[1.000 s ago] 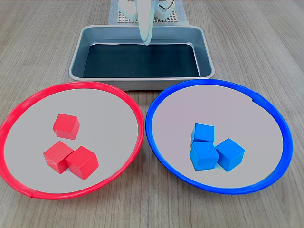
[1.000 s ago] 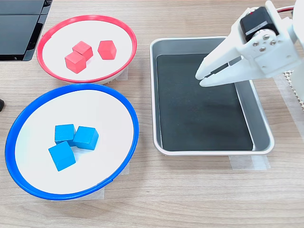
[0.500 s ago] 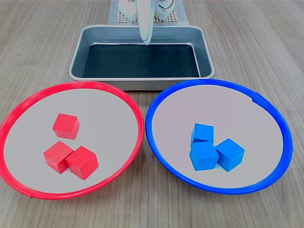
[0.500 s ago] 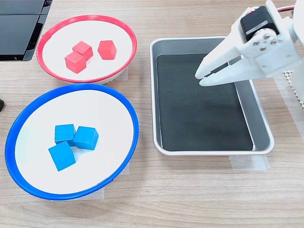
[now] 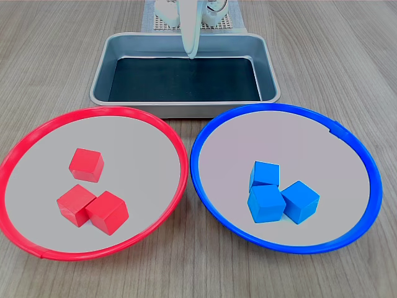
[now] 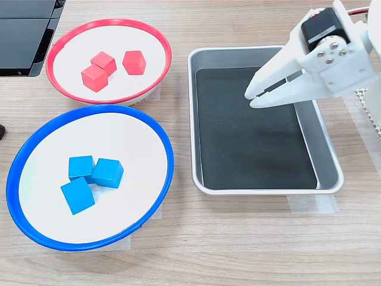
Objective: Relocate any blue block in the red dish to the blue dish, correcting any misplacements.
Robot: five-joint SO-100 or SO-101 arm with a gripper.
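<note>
With three blue blocks (image 6: 90, 176) in the blue dish (image 6: 156, 132) and only red cubes (image 6: 111, 64) in the red dish (image 6: 156, 37), sorting looks complete; the empty gripper (image 6: 250, 98), tips nearly together, hangs above the metal tray (image 6: 255, 190).

You're looking at a lab-style tabletop test bench, not a home; the wood-grain table (image 6: 238, 250) carries only a staged sorting set, with the tray (image 6: 329, 179) and dishes (image 6: 89, 247) taped down. A white 3D-printed arm (image 6: 333, 53) stands on a perforated mat (image 5: 162, 23); dark equipment (image 6: 24, 36) sits at the second exterior view's left edge.
</note>
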